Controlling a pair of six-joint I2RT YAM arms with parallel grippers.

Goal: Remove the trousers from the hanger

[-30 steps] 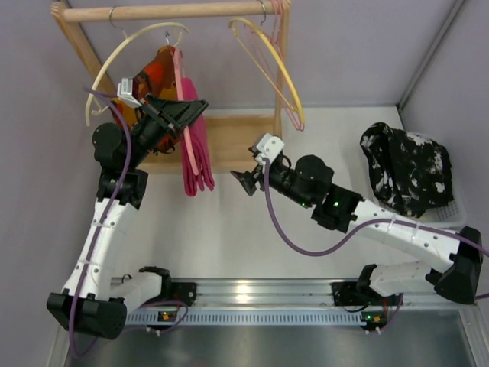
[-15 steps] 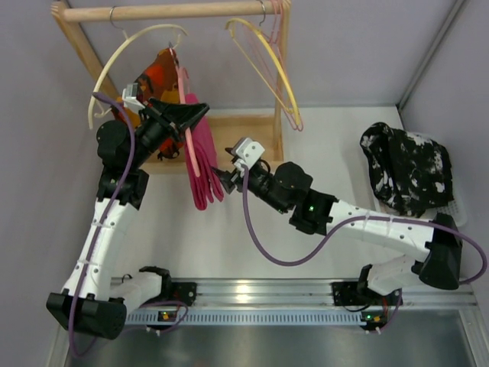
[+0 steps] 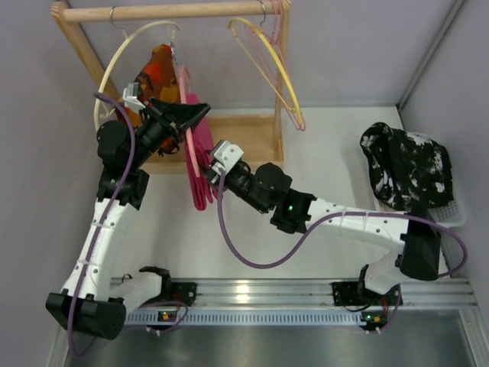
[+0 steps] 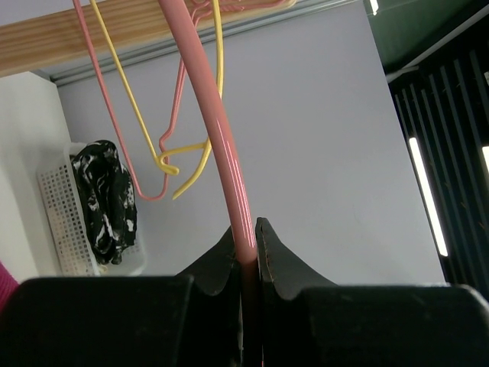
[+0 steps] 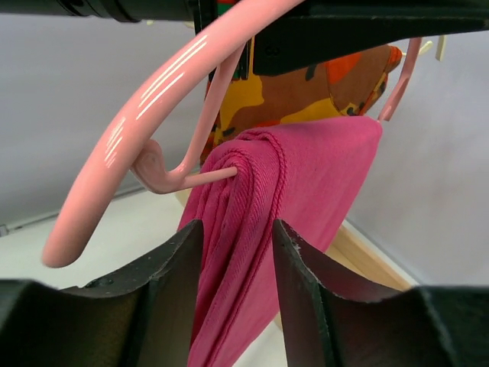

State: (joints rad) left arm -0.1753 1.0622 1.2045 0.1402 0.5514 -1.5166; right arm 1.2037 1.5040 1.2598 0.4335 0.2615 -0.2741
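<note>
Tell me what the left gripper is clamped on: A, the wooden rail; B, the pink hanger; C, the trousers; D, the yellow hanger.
B: in the left wrist view, the left gripper pinches the pink hanger, whose arm runs up from between its fingers.

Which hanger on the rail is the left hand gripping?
The salmon-pink hanger carrying the magenta trousers: the left hand is shut on its arm. The cream hanger and yellow hanger are outside its grip.
</note>
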